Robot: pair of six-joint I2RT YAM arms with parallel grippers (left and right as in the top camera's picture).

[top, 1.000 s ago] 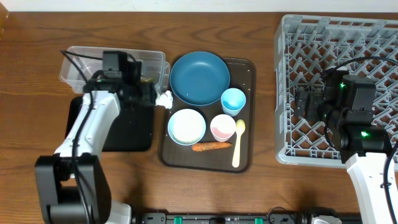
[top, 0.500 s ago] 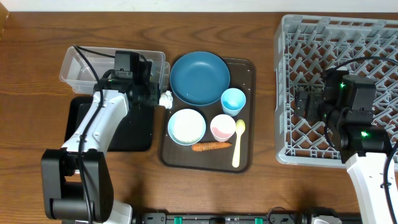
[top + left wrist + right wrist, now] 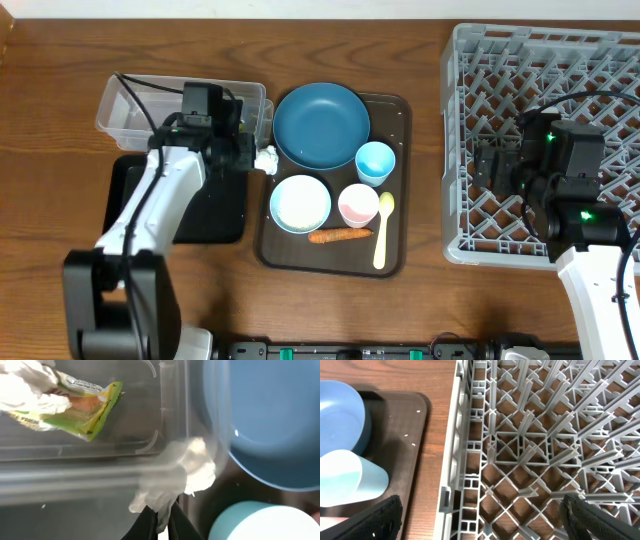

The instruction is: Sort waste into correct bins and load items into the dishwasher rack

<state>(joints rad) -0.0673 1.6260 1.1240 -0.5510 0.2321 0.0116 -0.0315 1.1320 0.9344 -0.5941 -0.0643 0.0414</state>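
Ok so, going from the robot's side of the table back: the carrot [image 3: 340,236] and spoon [image 3: 382,232] lie along the front of the brown tray [image 3: 400,180], with the small bowl [image 3: 300,203] and pink cup [image 3: 358,205] just behind them. The blue cup [image 3: 375,162] and big bowl [image 3: 321,125] are at the back. None of that has moved in the last second. The real news is a bit further back. The left gripper [image 3: 162,512] was hanging open by the brown tray's left edge a second ago and has now snapped shut. The wrist view shows its fingers [image 3: 147,522] pinched together on the bottom of the tissue [image 3: 175,477]. The tissue sits in the gap between the tub [image 3: 120,110] corner and the big bowl's rim, and I can't tell if it's off the surface yet. Just past it, the tub already holds the wrapper [image 3: 85,407] and another bit of white tissue. So I'd call the grab done. What's left is a short lift over the tub wall and a drop, with that wall being the thing to snag on. Off to the right, the right gripper [image 3: 481,502] hasn't budged: jaws spread wide, nothing in them, hovering over the rack [image 3: 540,60]. Nothing looks loaded in there yet, so all the dishes are still waiting.
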